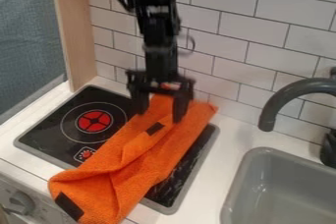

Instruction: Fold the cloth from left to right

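- Now holding the end effector (158,116) open at the far end of the orange cloth (146,158)
- Covering part of the stove (49,132) with its loose folds

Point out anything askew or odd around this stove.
The orange cloth lies rumpled and slanted across the stove top, its near end past the front edge. Cloth beside a red-marked burner looks odd, though the folding task explains it. I see no spill.
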